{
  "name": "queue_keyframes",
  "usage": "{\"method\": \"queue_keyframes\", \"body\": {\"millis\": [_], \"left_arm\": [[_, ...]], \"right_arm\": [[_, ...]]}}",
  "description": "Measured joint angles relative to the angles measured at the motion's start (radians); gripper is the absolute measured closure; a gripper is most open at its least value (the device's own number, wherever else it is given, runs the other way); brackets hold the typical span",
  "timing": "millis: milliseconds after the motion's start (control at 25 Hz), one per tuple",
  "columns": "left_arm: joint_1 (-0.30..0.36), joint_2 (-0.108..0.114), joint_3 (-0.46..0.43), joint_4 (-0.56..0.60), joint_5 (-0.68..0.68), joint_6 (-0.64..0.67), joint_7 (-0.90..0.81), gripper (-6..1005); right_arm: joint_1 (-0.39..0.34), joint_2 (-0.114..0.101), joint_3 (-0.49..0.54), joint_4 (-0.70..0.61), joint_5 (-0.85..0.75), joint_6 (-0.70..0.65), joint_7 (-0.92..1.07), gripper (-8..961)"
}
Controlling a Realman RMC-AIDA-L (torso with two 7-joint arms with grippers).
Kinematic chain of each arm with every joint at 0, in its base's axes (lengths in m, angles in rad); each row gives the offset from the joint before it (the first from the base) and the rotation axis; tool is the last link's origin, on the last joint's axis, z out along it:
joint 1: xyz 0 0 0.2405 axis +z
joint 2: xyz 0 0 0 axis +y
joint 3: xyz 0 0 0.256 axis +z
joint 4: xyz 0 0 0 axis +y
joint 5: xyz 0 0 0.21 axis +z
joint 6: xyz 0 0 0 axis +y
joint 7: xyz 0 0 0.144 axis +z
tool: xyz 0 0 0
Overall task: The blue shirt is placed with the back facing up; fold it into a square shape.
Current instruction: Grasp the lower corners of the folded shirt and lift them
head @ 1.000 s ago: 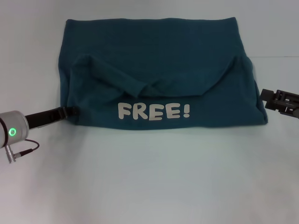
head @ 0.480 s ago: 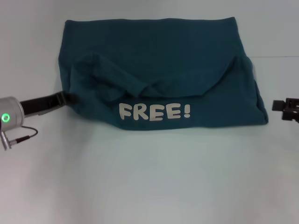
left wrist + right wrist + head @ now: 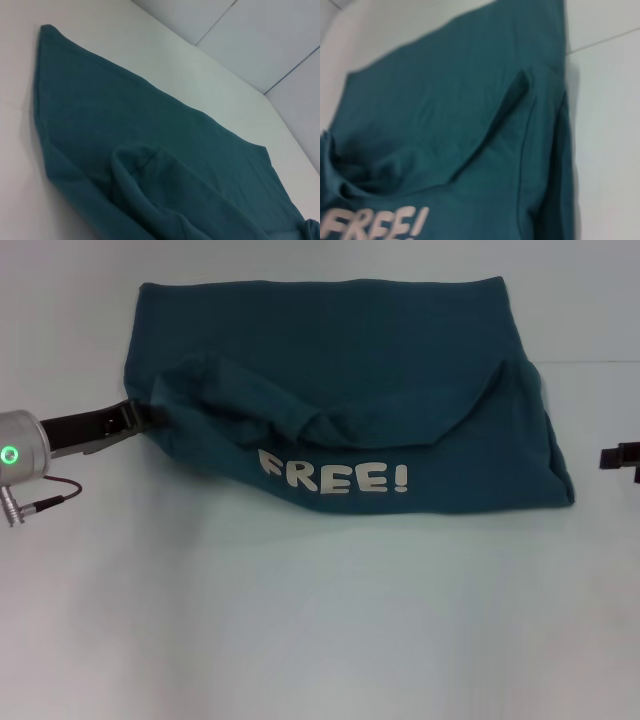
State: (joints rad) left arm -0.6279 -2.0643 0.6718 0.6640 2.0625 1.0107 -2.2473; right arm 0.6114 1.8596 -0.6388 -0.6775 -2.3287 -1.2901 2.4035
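One blue shirt (image 3: 340, 400) lies mid-table, partly folded, its long axis running left to right, with the cream lettering (image 3: 333, 476) on the near flap. Its left edge is bunched and lifted where the left gripper (image 3: 150, 412) meets it, apparently pinching the cloth, though the fingers are too hidden to be sure. That arm reaches in low from the left side. The right gripper (image 3: 622, 456) sits apart, off the shirt's right edge; its opening can't be judged.
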Motion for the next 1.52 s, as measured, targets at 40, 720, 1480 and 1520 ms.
{"method": "queue_keyframes", "body": {"millis": [40, 720, 1480, 1520], "left_arm": [[0.0, 0.0, 0.0, 0.0, 0.0, -0.002, 0.0, 993], [-0.002, -0.006, -0.001, -0.006, -0.002, -0.015, -0.015, 993], [0.006, -0.016, -0.002, -0.008, -0.002, -0.015, -0.015, 992], [0.007, -0.017, -0.001, -0.008, -0.002, -0.015, -0.015, 992]], "right_arm": [[0.009, 0.008, -0.003, 0.001, -0.018, 0.012, -0.001, 206], [0.098, 0.076, -0.1, 0.081, -0.076, 0.202, -0.003, 206], [0.115, 0.098, -0.178, 0.124, -0.061, 0.279, 0.011, 398], [0.114, 0.099, -0.177, 0.122, -0.06, 0.278, 0.011, 411]]}}
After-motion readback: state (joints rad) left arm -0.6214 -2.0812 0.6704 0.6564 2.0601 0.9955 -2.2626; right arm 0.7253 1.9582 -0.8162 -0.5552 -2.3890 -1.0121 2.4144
